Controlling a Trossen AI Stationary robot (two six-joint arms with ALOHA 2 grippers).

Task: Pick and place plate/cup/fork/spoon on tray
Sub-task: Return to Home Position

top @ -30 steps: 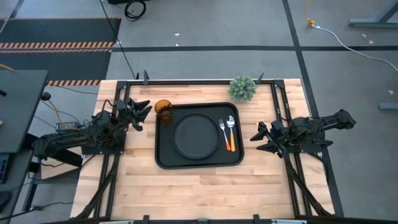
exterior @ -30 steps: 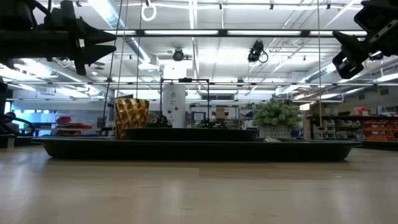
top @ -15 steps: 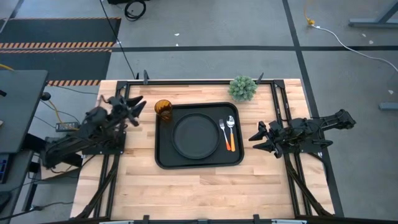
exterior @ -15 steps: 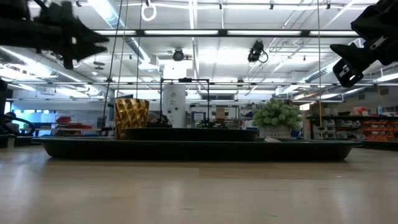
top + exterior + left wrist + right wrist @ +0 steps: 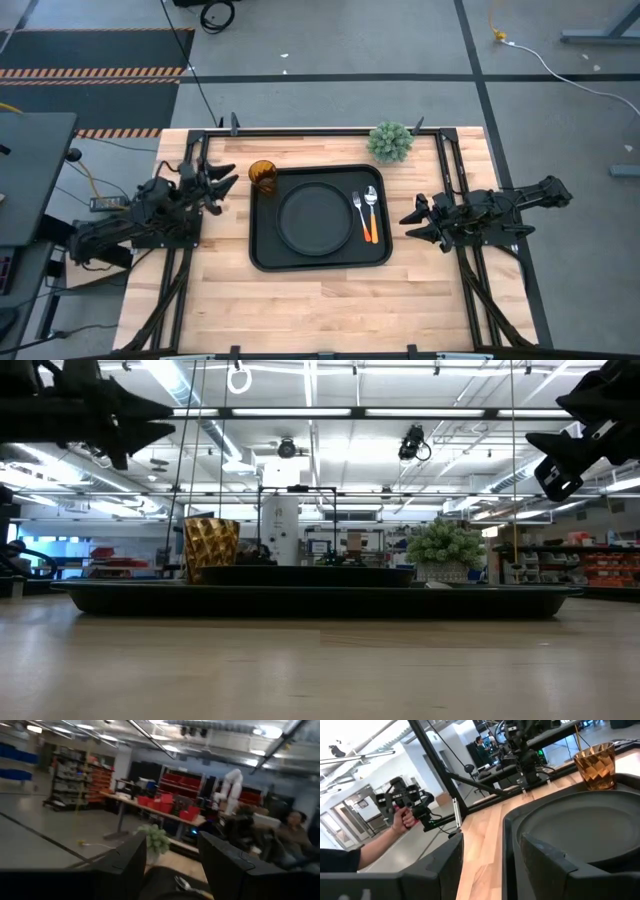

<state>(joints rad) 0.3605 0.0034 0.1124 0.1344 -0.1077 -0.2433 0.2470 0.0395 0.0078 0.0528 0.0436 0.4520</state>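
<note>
The black rectangular tray lies mid-table. The round dark plate rests flat in it. The orange-handled fork and spoon lie side by side on the tray's right part. The amber cup stands upright at the tray's far left corner, and also shows in the right wrist view. Whether it is inside the rim I cannot tell. My left gripper is open and empty in the air left of the cup. My right gripper is open and empty right of the tray.
A spiky green plant stands at the far edge, right of centre. Bare wood lies in front of the tray and on both sides. A person's hand holding a device shows beyond the table's left side, and another person beyond its right.
My left gripper has swung a little toward the table's far left and come partly back, staying open and raised near the cup. My right gripper has sunk slightly. The tray and the things on it have not moved.
</note>
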